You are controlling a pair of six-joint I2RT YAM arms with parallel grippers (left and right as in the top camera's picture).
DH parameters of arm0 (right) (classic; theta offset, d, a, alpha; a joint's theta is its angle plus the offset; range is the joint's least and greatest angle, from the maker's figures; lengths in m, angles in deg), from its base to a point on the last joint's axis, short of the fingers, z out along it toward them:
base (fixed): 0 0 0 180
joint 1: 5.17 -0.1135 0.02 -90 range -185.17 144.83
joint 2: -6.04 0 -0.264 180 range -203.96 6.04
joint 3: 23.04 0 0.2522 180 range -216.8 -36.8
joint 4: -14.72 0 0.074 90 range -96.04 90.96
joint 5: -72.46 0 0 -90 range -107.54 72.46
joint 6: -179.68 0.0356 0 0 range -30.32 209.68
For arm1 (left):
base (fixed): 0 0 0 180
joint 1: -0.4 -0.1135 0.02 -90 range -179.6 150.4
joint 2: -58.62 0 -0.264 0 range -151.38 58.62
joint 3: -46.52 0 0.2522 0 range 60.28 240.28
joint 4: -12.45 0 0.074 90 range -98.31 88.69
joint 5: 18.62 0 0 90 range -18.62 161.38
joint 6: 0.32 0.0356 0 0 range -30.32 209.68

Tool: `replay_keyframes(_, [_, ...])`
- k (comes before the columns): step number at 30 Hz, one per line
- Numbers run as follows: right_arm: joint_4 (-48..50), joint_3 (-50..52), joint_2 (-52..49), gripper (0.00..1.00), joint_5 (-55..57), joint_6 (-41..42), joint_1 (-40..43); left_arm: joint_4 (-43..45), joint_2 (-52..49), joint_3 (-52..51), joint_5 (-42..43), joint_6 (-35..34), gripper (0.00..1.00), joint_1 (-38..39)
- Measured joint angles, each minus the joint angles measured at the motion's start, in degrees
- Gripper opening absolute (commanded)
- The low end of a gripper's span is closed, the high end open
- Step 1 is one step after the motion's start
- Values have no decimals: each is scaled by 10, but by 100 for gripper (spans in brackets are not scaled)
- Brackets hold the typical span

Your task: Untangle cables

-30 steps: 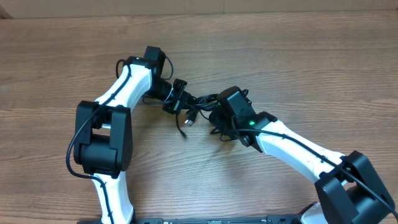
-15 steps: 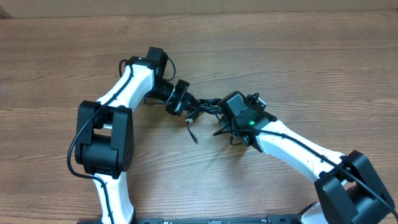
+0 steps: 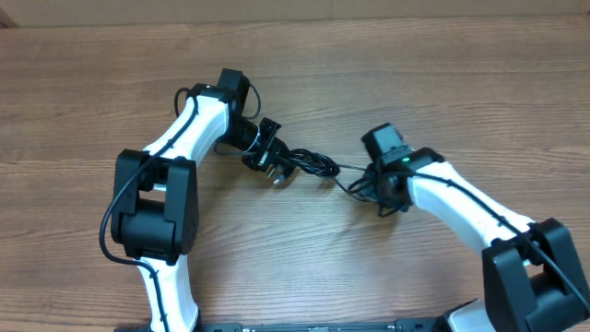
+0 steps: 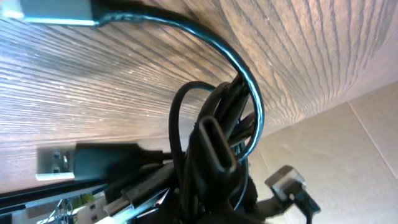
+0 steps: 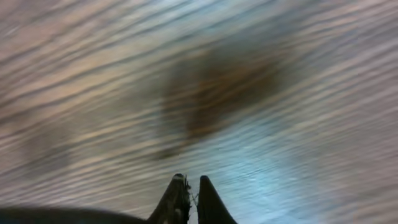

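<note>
Left gripper (image 3: 275,169) amid bunched cables (image 3: 309,164), two strands to right gripper (image 3: 369,189)

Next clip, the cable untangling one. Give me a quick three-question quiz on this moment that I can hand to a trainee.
1. True or false: the tangled bundle of thin black cables sits at the left end effector, not at the right end effector.
2. Multiple choice: the surface under the cables is A) a wood-grain table, B) a green mat, C) a metal tray.
3. Fill in: two thin strands run from the bundle toward the ___ end effector.

Key: 1 true; 2 A; 3 right.
</note>
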Motion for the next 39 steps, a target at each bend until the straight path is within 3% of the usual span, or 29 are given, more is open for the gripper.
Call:
replay_keyframes(8, [-79,-1,0,20,69,-62,117,5,0,0,-41,1,4,-28])
replay_keyframes(12, [-85,-1,0,41,62,-81,137,6,0,0,-46,1,4,-29])
replay_keyframes(23, [43,1,0,63,-268,-92,114,5,0,0,-46,1,4,-28])
replay_keyframes(26, [66,1,0,71,-309,-156,63,-3,0,0,-46,-1,4,-29])
replay_keyframes(33, [186,1,0,71,-320,-316,-28,-40,0,0,-45,-8,4,-29])
replay_keyframes(39, [208,1,0,67,-220,-454,-99,-101,0,0,-12,-23,4,-29])
